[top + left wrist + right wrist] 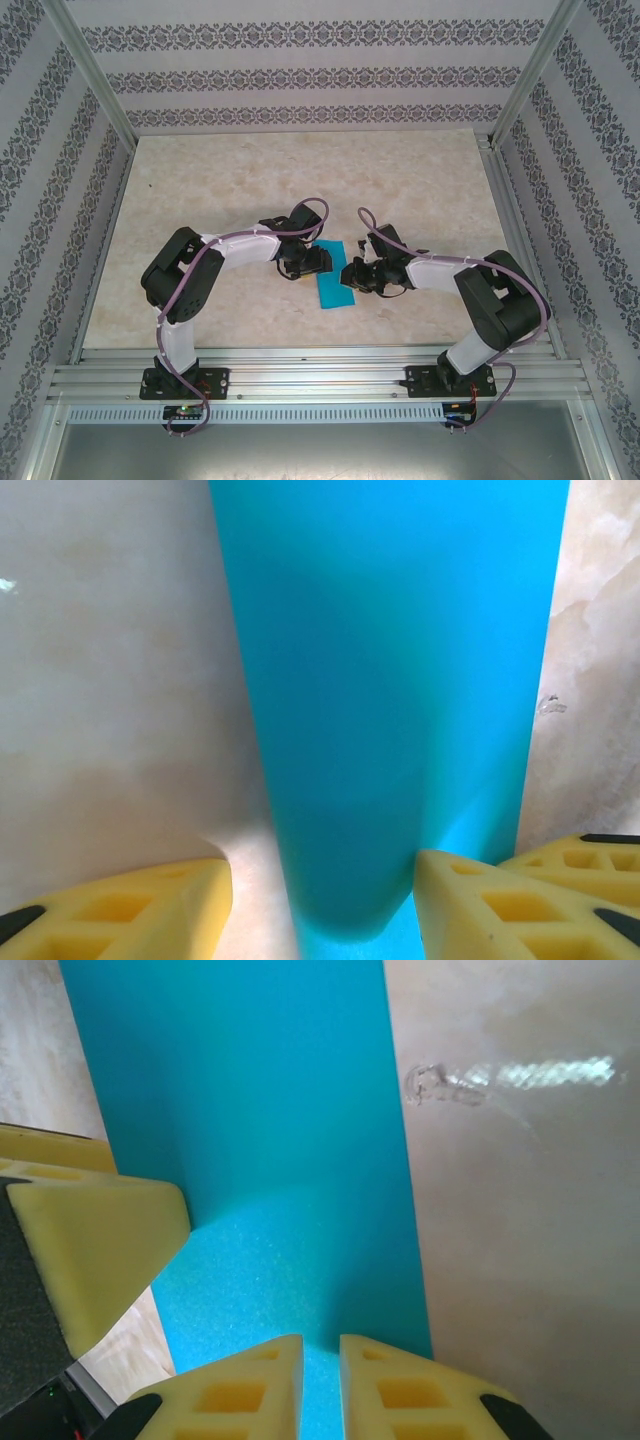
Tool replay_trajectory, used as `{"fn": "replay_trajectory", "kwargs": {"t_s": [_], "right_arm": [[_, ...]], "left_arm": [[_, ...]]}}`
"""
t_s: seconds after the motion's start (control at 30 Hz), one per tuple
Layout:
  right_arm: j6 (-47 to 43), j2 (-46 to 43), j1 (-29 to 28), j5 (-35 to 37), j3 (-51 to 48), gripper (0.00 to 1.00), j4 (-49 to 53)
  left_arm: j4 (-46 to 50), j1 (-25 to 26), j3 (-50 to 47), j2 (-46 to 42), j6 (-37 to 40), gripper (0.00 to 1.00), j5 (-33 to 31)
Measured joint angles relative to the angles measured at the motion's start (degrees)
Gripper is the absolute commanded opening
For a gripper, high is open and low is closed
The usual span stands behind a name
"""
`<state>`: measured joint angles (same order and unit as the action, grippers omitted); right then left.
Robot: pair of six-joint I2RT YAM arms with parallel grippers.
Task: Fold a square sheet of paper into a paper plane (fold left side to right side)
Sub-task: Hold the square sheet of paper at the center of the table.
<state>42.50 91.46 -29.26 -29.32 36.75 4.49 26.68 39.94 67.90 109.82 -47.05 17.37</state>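
Watching desk (400, 180) ctr, we see left pincer (322, 870) half open astride left edge of folded paper sheet (335, 290); right pincer (320, 1350) nrly clenched atop it.

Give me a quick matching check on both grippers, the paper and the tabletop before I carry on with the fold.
Column one:
1. left gripper
2. right gripper
3. sheet of paper
4. tabletop

Column two:
A. marbled beige
B. jaws half open, one finger over the paper, the other off its left edge
C. bright cyan-blue
D. jaws nearly together, a thin slit between them

Pairs: 1-B, 2-D, 3-C, 4-A
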Motion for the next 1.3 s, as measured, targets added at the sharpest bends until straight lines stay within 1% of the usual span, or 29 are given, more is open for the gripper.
{"fn": "replay_trajectory", "kwargs": {"t_s": [0.23, 0.53, 0.63, 0.7, 0.83, 0.93, 1.0, 1.17, 1.3], "right_arm": [[-0.7, 1.31, -0.02, 1.18, 1.31, 0.17, 2.47], [-1.99, 2.45, -0.02, 1.11, 2.78, 0.16, 4.26], [-2.14, 2.47, -0.02, 1.16, 2.91, 0.16, 4.55], [-2.14, 2.47, -0.02, 1.18, 2.93, 0.16, 4.59], [-2.16, 2.47, -0.02, 1.22, 3.17, 0.16, 5.01], [-2.16, 2.51, -0.02, 1.25, 3.26, 0.16, 5.18], [-2.16, 2.51, -0.02, 1.27, 3.28, 0.16, 5.25], [-2.16, 2.51, -0.02, 1.27, 3.28, 0.16, 5.31], [-2.16, 2.51, -0.02, 1.33, 3.28, 0.16, 5.35]], "left_arm": [[0.07, 0.0, 0.11, -0.04, 0.04, 0.57, 0.02], [0.9, 0.31, 0.79, -0.94, 2.29, 0.64, -0.2], [1.05, -0.26, 0.76, -2.25, 3.52, 0.65, -1.36], [1.51, -0.98, 0.76, -4.72, 4.37, 0.65, -1.97], [1.51, -1.75, 0.76, -10.75, 5.49, 0.56, -2.45], [-0.15, -1.79, 0.76, -13.11, 6.16, 0.49, 0.07], [-2.29, -1.64, 0.74, -12.68, 6.21, 0.46, 2.71], [-6.43, -1.14, 0.61, -8.59, 6.08, 0.42, 7.82], [-8.15, -0.5, 0.15, -4.57, 6.08, 0.4, 9.88]]}}
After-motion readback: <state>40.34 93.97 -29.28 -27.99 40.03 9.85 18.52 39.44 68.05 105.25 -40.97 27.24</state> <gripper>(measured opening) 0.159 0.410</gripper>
